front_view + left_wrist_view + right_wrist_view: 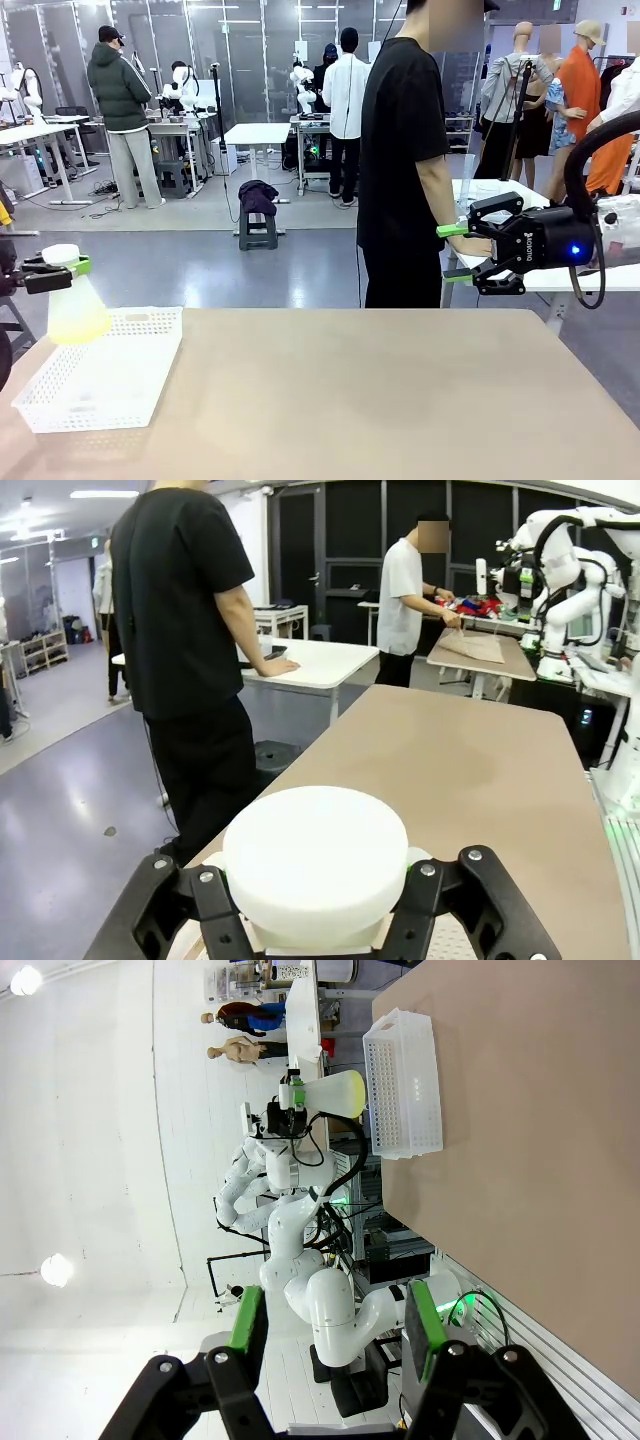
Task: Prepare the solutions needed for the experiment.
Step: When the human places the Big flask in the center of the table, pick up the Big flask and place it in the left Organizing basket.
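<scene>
At the left edge of the front view, the left gripper had its fingers closed on the neck of a frosted conical flask under its white cap. The flask hung above the white basket on the desk, tinted by the pale yellow-green solution. At mid right, the right gripper stood with fingers apart, empty; white lettering on its body was too small to read.
</scene>
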Motion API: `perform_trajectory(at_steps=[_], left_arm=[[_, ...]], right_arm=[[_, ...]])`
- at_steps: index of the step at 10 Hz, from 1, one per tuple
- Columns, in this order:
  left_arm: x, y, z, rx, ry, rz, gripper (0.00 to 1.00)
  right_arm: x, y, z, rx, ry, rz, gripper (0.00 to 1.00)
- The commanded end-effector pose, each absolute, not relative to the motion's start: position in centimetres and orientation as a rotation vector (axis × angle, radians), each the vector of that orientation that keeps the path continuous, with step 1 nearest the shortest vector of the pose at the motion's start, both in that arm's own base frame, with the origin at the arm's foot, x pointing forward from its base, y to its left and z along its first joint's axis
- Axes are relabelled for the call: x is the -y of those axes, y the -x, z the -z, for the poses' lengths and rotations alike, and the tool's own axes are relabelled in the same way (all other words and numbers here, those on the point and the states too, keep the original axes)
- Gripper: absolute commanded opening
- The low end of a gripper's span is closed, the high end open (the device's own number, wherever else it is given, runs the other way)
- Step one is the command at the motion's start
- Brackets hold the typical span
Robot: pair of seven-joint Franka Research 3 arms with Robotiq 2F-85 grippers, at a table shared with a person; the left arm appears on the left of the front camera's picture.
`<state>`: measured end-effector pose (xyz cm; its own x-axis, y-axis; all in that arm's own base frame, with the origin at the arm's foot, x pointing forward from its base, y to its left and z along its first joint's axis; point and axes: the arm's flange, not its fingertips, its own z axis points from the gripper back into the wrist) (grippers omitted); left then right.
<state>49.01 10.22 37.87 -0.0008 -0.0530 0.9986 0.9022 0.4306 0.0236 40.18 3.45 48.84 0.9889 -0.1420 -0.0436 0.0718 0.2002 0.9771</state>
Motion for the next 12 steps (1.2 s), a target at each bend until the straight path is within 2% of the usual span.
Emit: perform_trajectory(at_steps=[1,12], left_arm=[[-10.8,-50.1,-36.8,1.365,0.907,0.955,0.22],[-7.5,-53.2,-29.2,1.276,0.915,0.946,0.22]], right_arm=[[-3.6,-40.2,-48.9,0.072,-1.363,0.152,0.7],[-3.6,-40.2,-48.9,0.072,-1.363,0.152,0.7]])
